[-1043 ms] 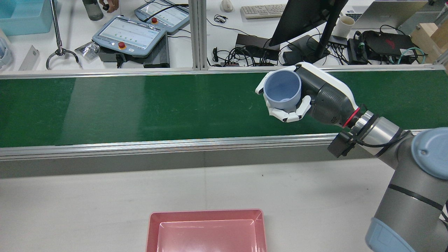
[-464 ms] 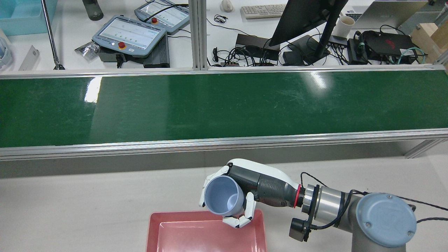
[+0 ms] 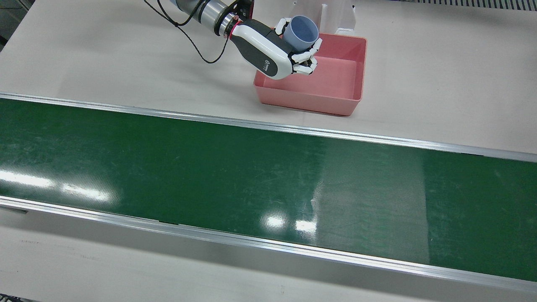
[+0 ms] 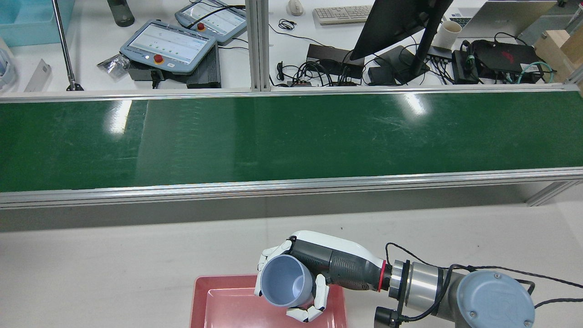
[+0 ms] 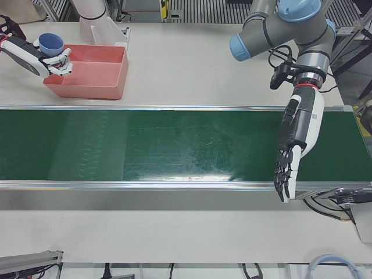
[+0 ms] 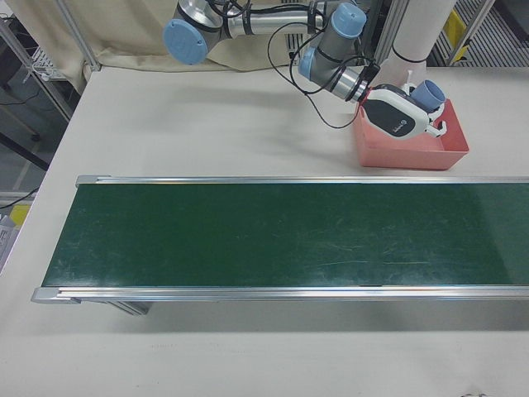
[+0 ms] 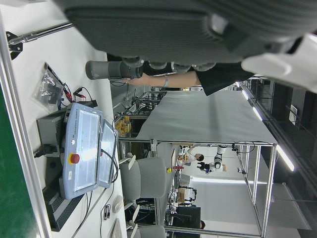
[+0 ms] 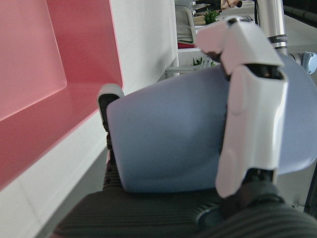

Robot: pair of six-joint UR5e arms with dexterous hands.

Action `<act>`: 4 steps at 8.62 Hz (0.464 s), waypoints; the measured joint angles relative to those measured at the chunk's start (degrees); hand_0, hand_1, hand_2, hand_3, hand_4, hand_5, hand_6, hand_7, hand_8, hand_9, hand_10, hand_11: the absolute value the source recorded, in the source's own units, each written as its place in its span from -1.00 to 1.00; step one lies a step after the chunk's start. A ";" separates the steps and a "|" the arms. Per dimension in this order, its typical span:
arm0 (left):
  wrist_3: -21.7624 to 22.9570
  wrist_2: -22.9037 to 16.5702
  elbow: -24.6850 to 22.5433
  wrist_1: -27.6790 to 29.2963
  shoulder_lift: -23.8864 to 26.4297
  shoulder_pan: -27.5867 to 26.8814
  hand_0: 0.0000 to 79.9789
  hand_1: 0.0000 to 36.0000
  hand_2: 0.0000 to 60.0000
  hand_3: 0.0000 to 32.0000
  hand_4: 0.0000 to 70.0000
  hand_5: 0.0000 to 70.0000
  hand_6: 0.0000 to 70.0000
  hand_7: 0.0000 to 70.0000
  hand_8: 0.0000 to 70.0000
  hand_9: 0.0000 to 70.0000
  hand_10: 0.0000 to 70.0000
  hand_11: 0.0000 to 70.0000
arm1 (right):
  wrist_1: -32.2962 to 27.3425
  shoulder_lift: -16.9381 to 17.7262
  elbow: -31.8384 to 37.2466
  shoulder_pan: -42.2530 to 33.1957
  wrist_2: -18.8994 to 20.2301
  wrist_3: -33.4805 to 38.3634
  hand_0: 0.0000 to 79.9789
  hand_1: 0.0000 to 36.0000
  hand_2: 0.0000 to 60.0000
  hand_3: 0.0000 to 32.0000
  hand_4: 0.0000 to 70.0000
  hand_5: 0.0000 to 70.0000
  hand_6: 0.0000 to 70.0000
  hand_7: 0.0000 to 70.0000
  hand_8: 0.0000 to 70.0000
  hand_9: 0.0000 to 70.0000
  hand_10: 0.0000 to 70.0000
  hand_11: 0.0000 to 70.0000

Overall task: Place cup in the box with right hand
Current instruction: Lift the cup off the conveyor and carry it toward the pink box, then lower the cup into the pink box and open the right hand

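A light blue cup (image 4: 284, 284) is held upright in my right hand (image 4: 325, 266), whose fingers wrap its side. The hand holds the cup above the right end of the pink box (image 4: 200, 296) in the rear view. In the front view the cup (image 3: 300, 31) hangs over the box's upper left corner (image 3: 306, 105). The right hand view shows the cup (image 8: 168, 144) close up with the box's pink floor (image 8: 29, 64) below it. My left hand (image 5: 293, 145) shows only in the left-front view, open and empty, fingers pointing down over the belt's near edge.
The green conveyor belt (image 4: 291, 136) runs across the table beyond the box. A white pedestal (image 3: 323, 12) stands just behind the box. Teach pendants (image 4: 168, 45), a monitor and cables lie on the desk past the belt.
My right hand has carried the cup from above the belt back to the box, then a little further over it and lower. The grip on the cup is unchanged.
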State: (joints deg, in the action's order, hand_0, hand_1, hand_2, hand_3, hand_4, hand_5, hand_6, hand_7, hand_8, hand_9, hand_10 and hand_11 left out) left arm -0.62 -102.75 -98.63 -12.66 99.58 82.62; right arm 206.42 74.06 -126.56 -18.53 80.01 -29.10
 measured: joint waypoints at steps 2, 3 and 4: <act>0.00 -0.05 0.01 0.00 0.00 0.00 -1.00 -1.00 -1.00 -1.00 -1.00 -1.00 -1.00 -1.00 -1.00 -1.00 -1.00 -1.00 | -0.25 -0.51 -0.37 -0.01 -3.49 -0.36 -0.96 -1.00 -1.00 -1.00 0.11 -1.00 -0.94 -0.45 -1.00 -0.92 -1.00 -1.00; 0.00 -0.07 0.02 0.00 0.00 0.00 -1.00 -1.00 -1.00 -1.00 -1.00 -1.00 -1.00 -1.00 -1.00 -1.00 -1.00 -1.00 | -0.29 -0.78 -0.60 -0.01 -4.39 -0.43 -1.00 -1.00 -0.94 -1.00 0.02 -1.00 -0.94 -0.45 -1.00 -0.88 -1.00 -1.00; 0.00 -0.05 0.01 0.00 0.00 0.00 -1.00 -1.00 -1.00 -1.00 -1.00 -1.00 -1.00 -1.00 -1.00 -1.00 -1.00 -1.00 | -0.30 -0.86 -0.78 -0.02 -5.00 -0.48 -1.00 -1.00 -0.96 -1.00 0.02 -1.00 -0.94 -0.49 -0.98 -0.82 -1.00 -1.00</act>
State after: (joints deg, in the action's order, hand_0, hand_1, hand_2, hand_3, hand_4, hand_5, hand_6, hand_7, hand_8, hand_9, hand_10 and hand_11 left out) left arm -0.62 -102.80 -98.61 -12.66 99.58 82.62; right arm 206.12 73.20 -127.34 -18.55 75.01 -29.57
